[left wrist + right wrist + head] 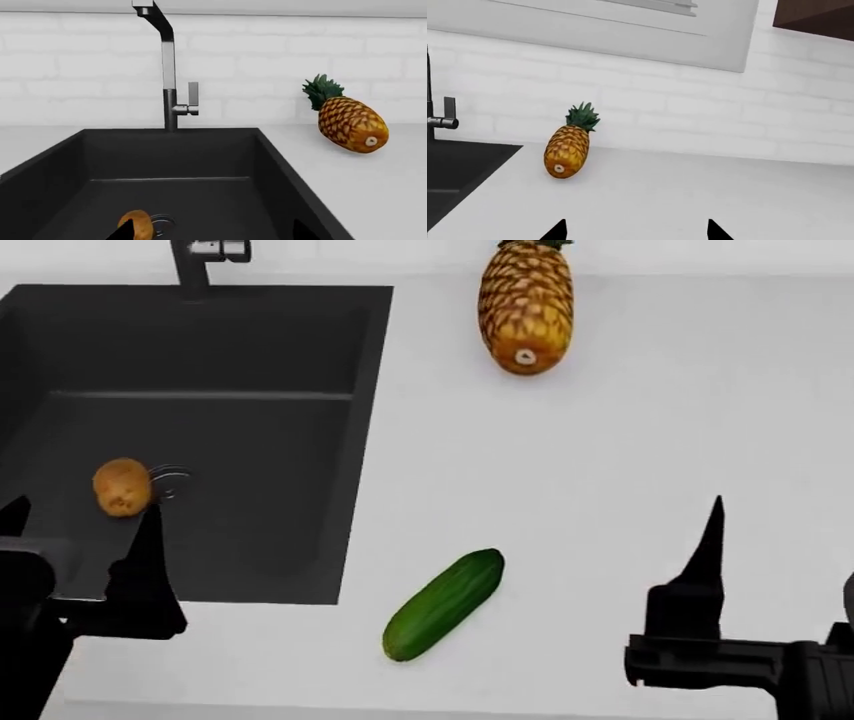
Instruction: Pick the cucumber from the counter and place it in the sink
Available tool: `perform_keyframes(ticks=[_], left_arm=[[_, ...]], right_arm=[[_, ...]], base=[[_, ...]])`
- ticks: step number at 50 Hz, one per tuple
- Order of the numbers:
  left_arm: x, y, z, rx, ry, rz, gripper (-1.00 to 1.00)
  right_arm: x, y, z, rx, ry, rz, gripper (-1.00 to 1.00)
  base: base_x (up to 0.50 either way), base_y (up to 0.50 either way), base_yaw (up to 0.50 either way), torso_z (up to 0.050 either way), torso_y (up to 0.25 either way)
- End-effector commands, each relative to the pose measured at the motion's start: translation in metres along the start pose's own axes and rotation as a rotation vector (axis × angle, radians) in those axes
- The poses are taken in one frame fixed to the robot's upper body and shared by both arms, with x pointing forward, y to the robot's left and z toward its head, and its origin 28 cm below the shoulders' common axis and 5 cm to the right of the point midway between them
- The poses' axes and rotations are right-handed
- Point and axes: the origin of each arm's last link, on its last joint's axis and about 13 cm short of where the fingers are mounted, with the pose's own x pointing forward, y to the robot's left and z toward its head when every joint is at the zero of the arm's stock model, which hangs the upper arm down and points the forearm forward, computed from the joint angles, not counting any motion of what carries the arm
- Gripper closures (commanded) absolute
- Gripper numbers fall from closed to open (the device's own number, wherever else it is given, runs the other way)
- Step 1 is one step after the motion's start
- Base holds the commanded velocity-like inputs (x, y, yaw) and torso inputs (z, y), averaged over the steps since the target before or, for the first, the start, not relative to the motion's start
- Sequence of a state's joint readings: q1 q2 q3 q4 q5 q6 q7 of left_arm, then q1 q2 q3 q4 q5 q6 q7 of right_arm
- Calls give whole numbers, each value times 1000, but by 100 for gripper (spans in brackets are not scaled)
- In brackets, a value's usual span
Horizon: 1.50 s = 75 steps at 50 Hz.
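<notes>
The dark-green cucumber (445,604) lies at an angle on the white counter (601,470), just right of the sink's front right corner; it shows in the head view only. The black sink (358,440) also shows in the left wrist view (60,165). My left gripper (80,515) is open and empty over the sink's front left part, left of the cucumber; the left wrist view shows its tips (212,230) wide apart. My right gripper (781,540) is open and empty above the counter, right of the cucumber; the right wrist view (635,230) shows only bare counter between its tips.
A tan potato (122,486) lies in the sink by the drain, also in the left wrist view (137,223). A pineapple (526,305) lies on the counter by the back wall (350,122) (567,150). The faucet (169,65) stands behind the sink.
</notes>
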<state>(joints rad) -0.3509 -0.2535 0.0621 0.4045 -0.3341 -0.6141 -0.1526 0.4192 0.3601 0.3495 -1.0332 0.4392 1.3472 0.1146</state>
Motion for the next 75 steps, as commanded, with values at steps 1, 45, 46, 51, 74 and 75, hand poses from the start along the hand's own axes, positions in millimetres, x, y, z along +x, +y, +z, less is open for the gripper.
perform_keyframes(ticks=[1,45,46,51,74,75], left_arm=[[-1,0,0,-8,3,-1,-100],[-27,-42,29,14,115,-338,-100],[-29,-47,31,37,115,-367,-100],[-42,-65,35,45,166,-477,-100],[-77,-103,43,144,273,-736,-100],[-75,-104,44,138,277,-735,-100]], right_arm=[[-3,-2,0,9,-8,-1,-100],[-2,-2,-3,18,1,-6,-100],[-2,-2,-3,16,1,-8,-100],[-2,-2,-5,13,8,-9,-100],[3,2,-15,26,23,6,-100],[4,2,-16,29,24,7,-100]], base=[[465,-129,0,0,0],[134,-21,0,0,0],[0,0,0,0,0],[0,0,0,0,0],[0,0,0,0,0],[0,0,0,0,0]])
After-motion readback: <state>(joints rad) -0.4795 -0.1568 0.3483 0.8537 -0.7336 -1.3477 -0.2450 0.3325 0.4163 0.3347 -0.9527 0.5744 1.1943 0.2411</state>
